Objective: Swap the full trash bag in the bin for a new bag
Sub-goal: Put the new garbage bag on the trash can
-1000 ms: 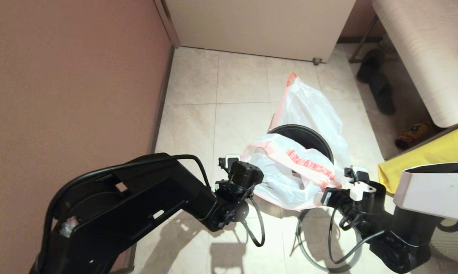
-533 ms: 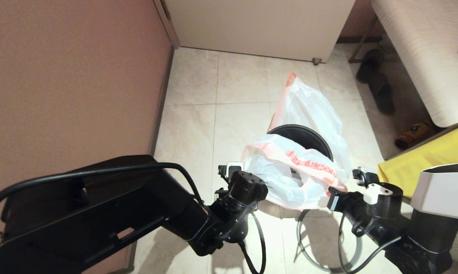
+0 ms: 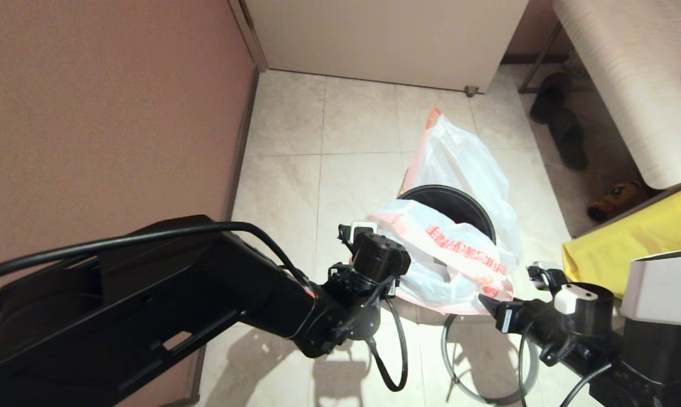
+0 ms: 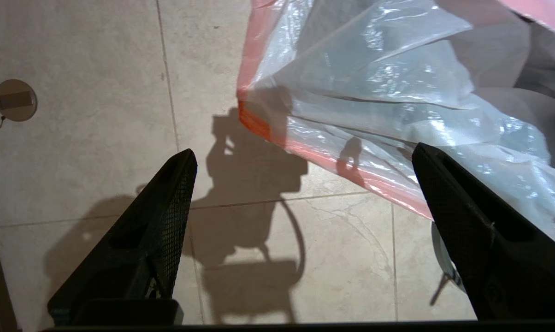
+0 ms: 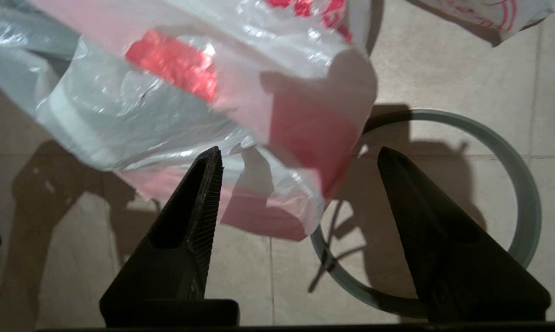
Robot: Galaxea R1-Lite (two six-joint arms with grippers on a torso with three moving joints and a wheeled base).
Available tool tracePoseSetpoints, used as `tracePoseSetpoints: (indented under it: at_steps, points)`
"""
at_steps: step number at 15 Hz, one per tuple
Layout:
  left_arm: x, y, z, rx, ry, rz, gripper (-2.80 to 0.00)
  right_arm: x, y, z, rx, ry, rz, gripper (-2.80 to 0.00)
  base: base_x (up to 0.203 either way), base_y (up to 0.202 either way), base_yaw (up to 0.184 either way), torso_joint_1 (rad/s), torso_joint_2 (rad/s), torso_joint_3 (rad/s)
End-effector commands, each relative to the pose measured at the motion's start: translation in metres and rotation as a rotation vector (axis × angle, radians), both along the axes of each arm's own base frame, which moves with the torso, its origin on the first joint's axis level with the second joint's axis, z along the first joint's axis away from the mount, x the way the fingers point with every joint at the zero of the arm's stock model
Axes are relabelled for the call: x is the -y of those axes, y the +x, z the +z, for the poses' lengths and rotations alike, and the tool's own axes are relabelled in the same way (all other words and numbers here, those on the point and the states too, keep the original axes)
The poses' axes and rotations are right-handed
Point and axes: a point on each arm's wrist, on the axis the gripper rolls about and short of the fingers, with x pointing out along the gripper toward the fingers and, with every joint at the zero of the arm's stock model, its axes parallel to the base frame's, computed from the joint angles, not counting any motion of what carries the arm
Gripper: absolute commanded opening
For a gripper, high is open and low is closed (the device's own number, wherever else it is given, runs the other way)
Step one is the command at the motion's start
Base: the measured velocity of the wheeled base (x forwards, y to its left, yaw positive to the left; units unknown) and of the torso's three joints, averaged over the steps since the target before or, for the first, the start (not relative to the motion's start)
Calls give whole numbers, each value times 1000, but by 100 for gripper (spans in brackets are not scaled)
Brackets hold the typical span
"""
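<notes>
Head view: full trash bag [image 3: 465,164] already out, standing on floor behind bin [image 3: 459,204]. New bag [image 3: 442,260] draped over bin's near rim, not yet lining it. Grey hoop [image 5: 512,193] on floor nearby. Left end effector [image 4: 300,166] and right end effector [image 5: 300,161] both spread wide, holding nothing. Left: seat bag, refit hoop.

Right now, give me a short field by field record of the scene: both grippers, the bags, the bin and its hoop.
left gripper: open, empty, over the floor at the near edge of the thin white plastic bag
right gripper: open, empty, at that bag's other near corner
thin white plastic bag with orange-red print: draped over the near side of the bin, not lining it
round black bin: upright on the tiled floor, no hoop on it
grey hoop: flat on the floor, near side of the bin
bulky white plastic bag: on the floor behind the bin
</notes>
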Motion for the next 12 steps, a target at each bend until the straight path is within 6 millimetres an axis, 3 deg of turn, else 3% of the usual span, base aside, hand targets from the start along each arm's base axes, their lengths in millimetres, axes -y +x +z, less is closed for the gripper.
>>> tracePoseSetpoints:
  at_steps: [1, 2, 3, 5, 6, 8, 12]
  points:
    - [8, -3, 4, 12, -13, -14, 0, 4, -8, 6, 9, 27, 47, 0, 0, 0, 0, 0, 0, 0]
    - [11, -4, -1, 4, -9, -20, 0, 5, -10, 10, 15, 39, 67, 0, 0, 0, 0, 0, 0, 0]
    - [15, -6, -6, -1, -6, -27, 0, 8, -15, 14, 14, 53, 94, -280, 0, 0, 0, 0, 0, 0]
    - [24, -9, -7, 3, -34, -37, 0, 11, -29, 29, 19, 122, 210, -280, 0, 0, 0, 0, 0, 0]
    - [29, -10, -5, 7, -50, -42, -280, 13, -35, 41, 30, 192, 275, -280, 0, 0, 0, 0, 0, 0]
    - [37, -10, -5, 16, -66, -53, -280, 25, -36, 52, 2, 353, 290, -280, 0, 0, 0, 0, 0, 0]
    - [54, -9, -5, 32, -94, -83, -280, 46, -30, 58, -33, 497, 329, -280, 0, 0, 0, 0, 0, 0]
